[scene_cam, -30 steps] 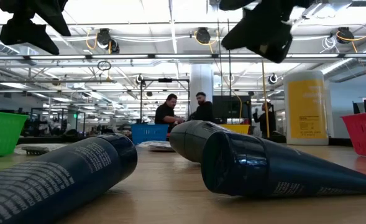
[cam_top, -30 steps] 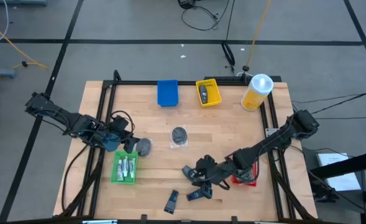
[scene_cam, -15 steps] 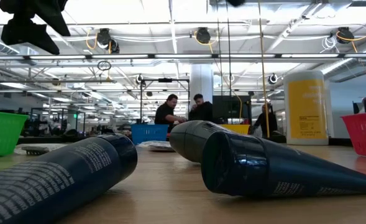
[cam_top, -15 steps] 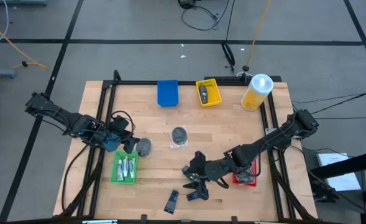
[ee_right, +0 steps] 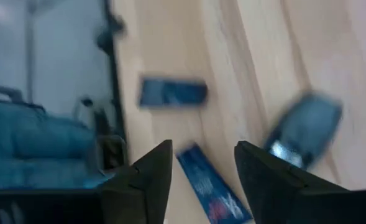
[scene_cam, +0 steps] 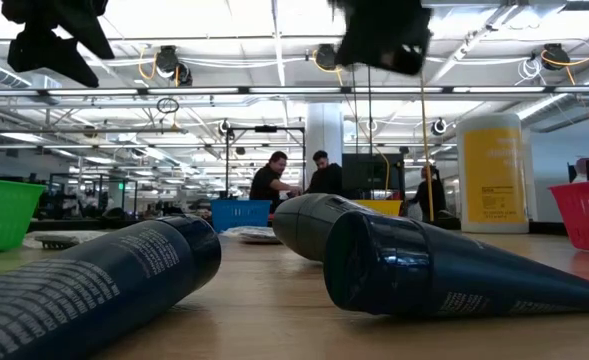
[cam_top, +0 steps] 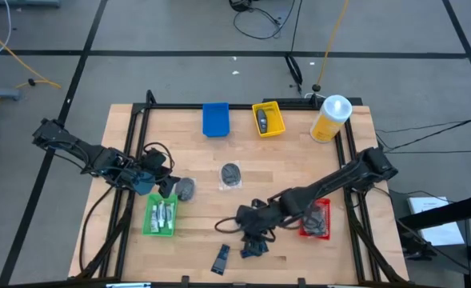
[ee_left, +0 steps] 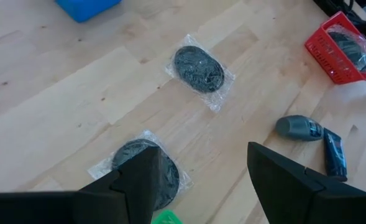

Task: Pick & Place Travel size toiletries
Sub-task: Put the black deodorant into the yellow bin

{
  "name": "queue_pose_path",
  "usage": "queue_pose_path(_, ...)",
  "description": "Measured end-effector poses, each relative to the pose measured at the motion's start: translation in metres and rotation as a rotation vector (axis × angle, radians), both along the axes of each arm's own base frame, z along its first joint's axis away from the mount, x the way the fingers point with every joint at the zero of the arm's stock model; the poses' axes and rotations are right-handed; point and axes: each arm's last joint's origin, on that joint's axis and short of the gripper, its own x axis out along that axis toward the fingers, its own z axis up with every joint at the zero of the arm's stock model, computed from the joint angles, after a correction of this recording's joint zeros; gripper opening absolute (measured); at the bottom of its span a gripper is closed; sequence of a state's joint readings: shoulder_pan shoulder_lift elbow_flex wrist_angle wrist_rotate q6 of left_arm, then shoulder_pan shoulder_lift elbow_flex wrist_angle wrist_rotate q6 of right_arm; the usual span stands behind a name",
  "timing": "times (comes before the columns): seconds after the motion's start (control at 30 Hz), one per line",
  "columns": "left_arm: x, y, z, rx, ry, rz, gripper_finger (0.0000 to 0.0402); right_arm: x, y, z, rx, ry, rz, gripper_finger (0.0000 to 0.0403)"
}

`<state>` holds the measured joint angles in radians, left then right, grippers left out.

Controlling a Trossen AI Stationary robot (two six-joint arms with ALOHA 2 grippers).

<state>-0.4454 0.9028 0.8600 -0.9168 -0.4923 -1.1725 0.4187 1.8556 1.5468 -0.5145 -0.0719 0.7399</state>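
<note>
Wooden counter [cam_top: 299,172] planks carry everything. Right gripper [cam_top: 237,222] hangs over dark blue flat tubes [cam_top: 255,248] beside the red tray [cam_top: 316,219], fingers [ee_right: 139,180] apart, empty. Left gripper [cam_top: 171,189], fingers spread, hovers above a bagged grey disc [cam_top: 185,189].

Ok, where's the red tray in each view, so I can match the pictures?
High view: red tray at the table's right edge, partly under the right arm.
Low view: at the picture's far right edge.
Left wrist view: upper right corner.
Right wrist view: not in it.
Shared landmark: the blue tray, at the far table edge in the high view, mid-distance in the low view, top left in the left wrist view.
</note>
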Motion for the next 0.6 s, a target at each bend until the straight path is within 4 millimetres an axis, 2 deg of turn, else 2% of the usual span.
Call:
queue_pose_path(0.13, -0.001, 0.0, 0.0, 0.007, 0.008, -0.001, 0.0237, 0.0, 0.0, -0.012, -0.024, 0.07, -0.043, 0.0149)
queue_pose_path(0.43, -0.001, 0.001, -0.001, 0.026, 0.015, -0.014, 0.0237, -0.004, -0.007, -0.016, -0.179, 0.073, -0.254, 0.0119)
queue_pose_path(0.5, -0.001, 0.001, -0.001, 0.029, 0.017, -0.015, 0.0237, -0.005, -0.007, -0.016, -0.184, 0.078, -0.256, 0.0113)
queue_pose_path(0.6, -0.001, 0.001, -0.001, 0.035, 0.019, -0.022, 0.0237, -0.002, -0.004, -0.027, -0.172, 0.102, -0.253, 0.0104)
